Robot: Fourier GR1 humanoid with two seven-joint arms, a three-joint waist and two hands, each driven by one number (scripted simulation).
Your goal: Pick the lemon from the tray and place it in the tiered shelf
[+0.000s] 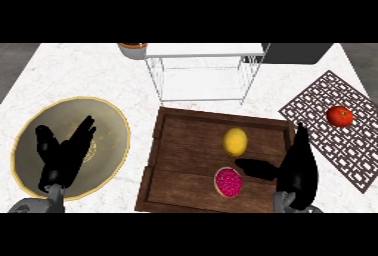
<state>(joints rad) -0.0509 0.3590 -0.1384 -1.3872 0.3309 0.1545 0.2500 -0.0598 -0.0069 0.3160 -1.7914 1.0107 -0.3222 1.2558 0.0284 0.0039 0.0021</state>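
Now right hand [295, 162] open beside lemon [235, 141], thumb inward

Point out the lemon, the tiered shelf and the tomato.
lemon [235, 141]: head view, middle of its yellow skin, on the wooden tray.
tiered shelf [204, 50]: head view, on its white top tier.
tomato [339, 116]: head view, middle of the red fruit, on the patterned mat.
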